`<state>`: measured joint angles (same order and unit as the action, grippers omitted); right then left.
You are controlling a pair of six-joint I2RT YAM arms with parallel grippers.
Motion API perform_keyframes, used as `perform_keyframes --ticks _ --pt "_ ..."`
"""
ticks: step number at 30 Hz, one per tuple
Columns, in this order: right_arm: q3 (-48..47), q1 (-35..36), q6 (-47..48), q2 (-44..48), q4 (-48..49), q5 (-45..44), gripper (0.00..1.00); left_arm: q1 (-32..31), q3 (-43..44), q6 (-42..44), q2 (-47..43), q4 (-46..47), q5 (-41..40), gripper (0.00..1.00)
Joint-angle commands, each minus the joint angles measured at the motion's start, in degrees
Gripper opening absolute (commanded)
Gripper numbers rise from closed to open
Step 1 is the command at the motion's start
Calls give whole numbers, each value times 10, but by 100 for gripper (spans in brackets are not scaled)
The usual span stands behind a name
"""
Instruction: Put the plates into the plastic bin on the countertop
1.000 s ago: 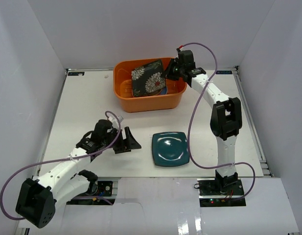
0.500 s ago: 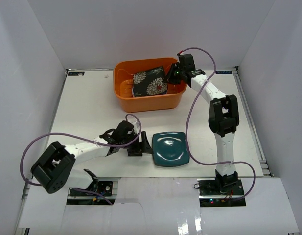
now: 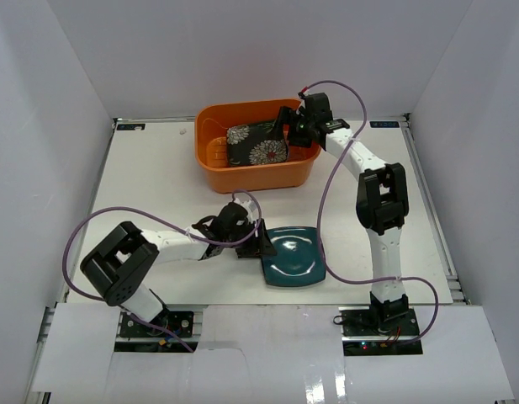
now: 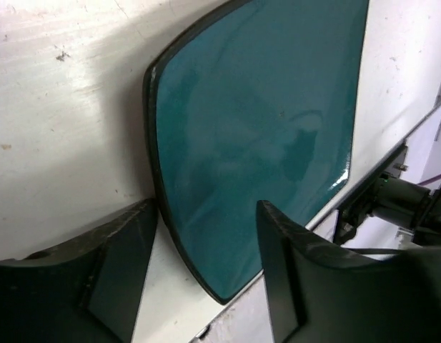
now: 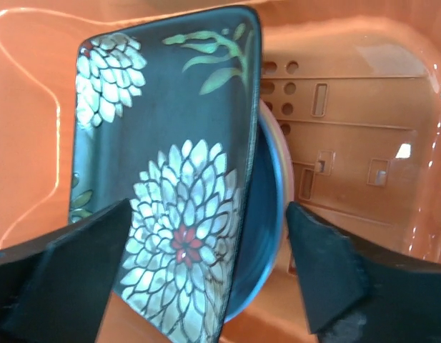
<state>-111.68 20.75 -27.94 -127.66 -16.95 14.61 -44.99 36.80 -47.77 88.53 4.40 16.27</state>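
Observation:
A square dark teal plate (image 3: 294, 257) (image 4: 256, 128) lies flat on the white countertop (image 3: 158, 185) near its front edge. My left gripper (image 3: 257, 242) (image 4: 206, 211) is low at the plate's left edge and open. One finger is over the plate and the other over the table beside it, with gaps on both sides. The orange plastic bin (image 3: 242, 178) (image 5: 349, 179) stands at the back. In it the black flowered plate (image 3: 257, 143) (image 5: 163, 179) leans on a blue round plate (image 5: 266, 236). My right gripper (image 3: 286, 130) (image 5: 207, 211) hangs open above them, holding nothing.
White walls close in the table on three sides. A metal rail (image 3: 242, 307) runs along the front edge just past the teal plate. A purple cable (image 3: 99, 227) loops over the left half of the table, and another (image 3: 326, 194) hangs beside the right arm.
My right gripper opened and let go of the flowered plate, which settled lower into the bin. My left arm swung right to the teal plate, its jaws narrowing around the edge.

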Motion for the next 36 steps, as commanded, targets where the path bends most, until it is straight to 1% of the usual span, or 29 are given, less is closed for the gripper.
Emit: perform_keyframes --ticks 1,2,3,5,6,7,8,9,10,11,12,14,15,19,21,22,23,24,25,26,27,28,29,31,32,34,36 --pt "-4 0 38 62 2 -35 97 -10 -11 0 26 -9 -47 67" --pt "4 1 41 73 7 -40 92 -11 -12 -1 34 -7 -50 61" --pt "13 2 45 97 21 -47 90 -14 -12 -2 37 -5 -53 58" --pt "35 3 60 120 30 -47 90 -15 -14 -7 43 -3 -63 53" --pt "40 4 65 141 33 -40 90 -17 -20 -8 45 -1 -67 46" --pt "48 3 68 152 36 -33 90 -18 -24 -9 44 7 -71 42" --pt "75 3 78 166 40 -14 90 -18 -36 -12 44 13 -76 38" --pt "96 3 81 198 48 -2 90 -18 -41 -13 44 25 -78 30" --pt "121 3 83 216 73 12 90 -18 -47 -14 44 31 -81 26" --pt "174 3 83 235 88 39 90 -18 -54 -20 43 39 -84 22" --pt "201 3 80 272 103 57 90 -18 -68 -22 41 55 -85 12" --pt "247 3 80 302 142 97 90 -18 -86 -29 38 75 -88 4" --pt "282 3 76 327 151 133 90 -18 -103 -32 37 97 -91 0" --pt "357 3 69 382 160 183 90 -18 -136 -36 13 143 -86 0" --pt "408 3 58 441 189 187 91 -18 -147 -37 -5 158 -85 0" --pt "477 3 44 465 204 185 94 -18 -153 -37 -31 158 -84 0" --pt "514 3 35 518 237 182 96 -18 -156 -36 -47 159 -80 0" --pt "549 3 30 546 246 178 98 -18 -160 -34 -63 163 -76 0" --pt "611 3 26 571 249 176 99 -17 -168 -32 -81 165 -67 0" --pt "640 3 26 620 250 173 99 -18 -170 -31 -119 167 -60 0" --pt "668 3 25 646 252 170 99 -17 -175 -30 -135 180 -53 0" --pt "725 3 22 668 254 170 99 -17 -190 -31 -148 191 -39 0" --pt "754 3 20 710 267 182 98 -16 -197 -35 -165 203 -31 0" --pt "823 3 22 744 265 190 96 -16 -215 -45 -171 241 -17 0" --pt "841 2 25 769 262 192 95 -16 -229 -51 -171 250 -14 0" --pt "866 -4 25 791 239 194 93 -16 -240 -63 -173 271 -11 0" --pt "895 -6 15 845 222 184 91 -16 -253 -74 -193 296 -5 0"
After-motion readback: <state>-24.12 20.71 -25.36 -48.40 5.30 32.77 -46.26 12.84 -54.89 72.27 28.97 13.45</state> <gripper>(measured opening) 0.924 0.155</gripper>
